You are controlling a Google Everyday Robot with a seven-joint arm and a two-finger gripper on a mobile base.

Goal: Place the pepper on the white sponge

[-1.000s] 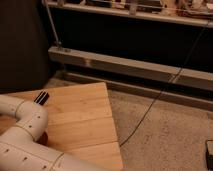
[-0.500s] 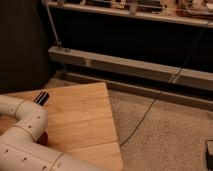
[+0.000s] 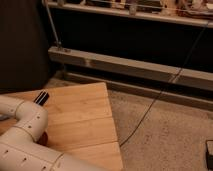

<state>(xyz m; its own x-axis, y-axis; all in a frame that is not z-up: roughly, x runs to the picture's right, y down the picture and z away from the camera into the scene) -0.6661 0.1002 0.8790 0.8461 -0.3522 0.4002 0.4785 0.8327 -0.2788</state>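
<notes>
The pepper and the white sponge are both out of view. My white arm (image 3: pixel 25 132) fills the lower left, bent over the wooden tabletop (image 3: pixel 82 117). A short black part (image 3: pixel 41 98) sticks out beside its elbow. The gripper itself is out of view, past the left or bottom edge of the picture. A small reddish patch (image 3: pixel 44 140) shows under the arm, and I cannot tell what it is.
The tabletop ends at a slanted right edge, with speckled floor (image 3: pixel 165 135) beyond. A black cable (image 3: pixel 150 107) runs across the floor up to the shelf. A metal rail (image 3: pixel 135 67) crosses the back. A dark panel (image 3: pixel 22 45) stands at left.
</notes>
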